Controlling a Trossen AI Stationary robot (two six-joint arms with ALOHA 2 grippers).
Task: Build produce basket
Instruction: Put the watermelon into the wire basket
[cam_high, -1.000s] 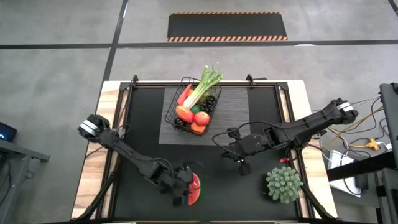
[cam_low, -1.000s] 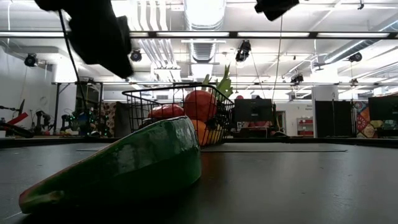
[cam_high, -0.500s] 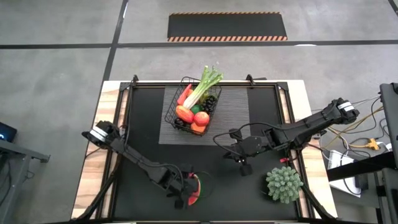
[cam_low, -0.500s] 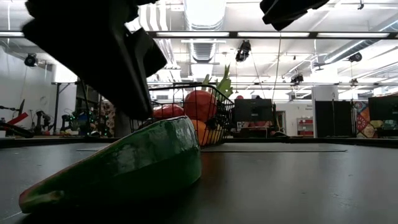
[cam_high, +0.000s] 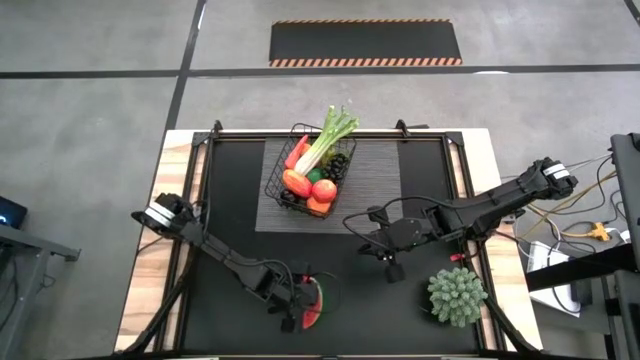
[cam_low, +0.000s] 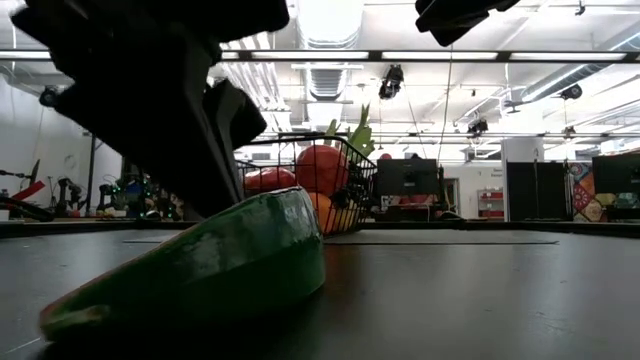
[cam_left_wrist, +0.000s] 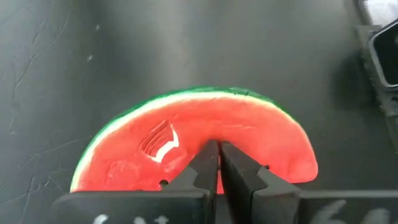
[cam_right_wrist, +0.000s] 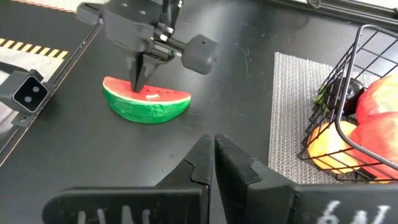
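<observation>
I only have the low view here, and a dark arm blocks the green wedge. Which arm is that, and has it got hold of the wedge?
Observer: The left arm. Its gripper is shut, tips on the watermelon slice's red face, with nothing between them.
Operator: Where is the other arm?
Observer: The right gripper hangs shut mid-table, apart from the slice.
Operator: And the basket?
Observer: The basket sits on a grey mat at the far side; the slice lies near the front edge.

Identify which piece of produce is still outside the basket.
The watermelon slice, lying alone on the black table near the front edge with the shut left gripper on it. All the other produce sits piled inside the basket.
</observation>
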